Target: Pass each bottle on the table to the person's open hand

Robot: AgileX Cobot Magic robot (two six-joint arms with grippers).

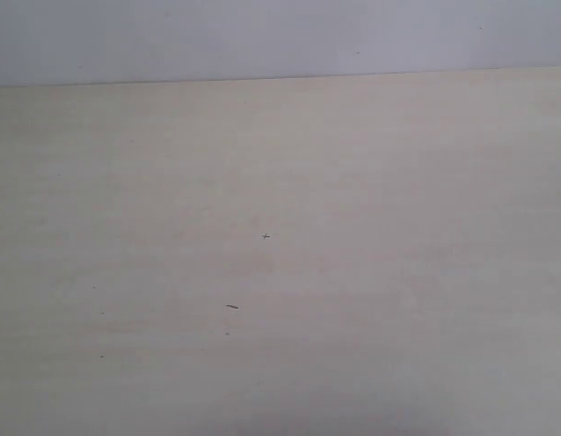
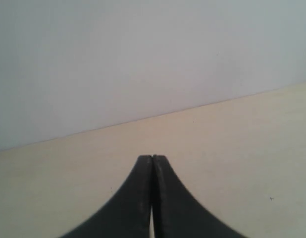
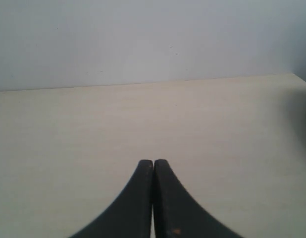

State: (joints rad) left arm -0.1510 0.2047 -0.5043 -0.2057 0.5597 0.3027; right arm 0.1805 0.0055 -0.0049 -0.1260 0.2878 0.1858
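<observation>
Exterior: desk (image 1: pixel 353 272) filling frame, meeting wall (image 1: pixel 262 36) at far edge; bottles showing in no view.
Left wrist: left gripper (image 2: pixel 152 158) hanging over desk, fingers (image 2: pixel 135 198) pressing together, bases cut off.
Right wrist: right gripper (image 3: pixel 153 162) pressing together likewise.

Soft, flat, washed-out light on the table (image 1: pixel 353 182), mild blur throughout.

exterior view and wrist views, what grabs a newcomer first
The pale beige table fills nearly all of the exterior view, with a few tiny dark specks near its middle and a grey wall behind. In the wrist views the black left hand and right hand are each shut, tips pressed together.
</observation>
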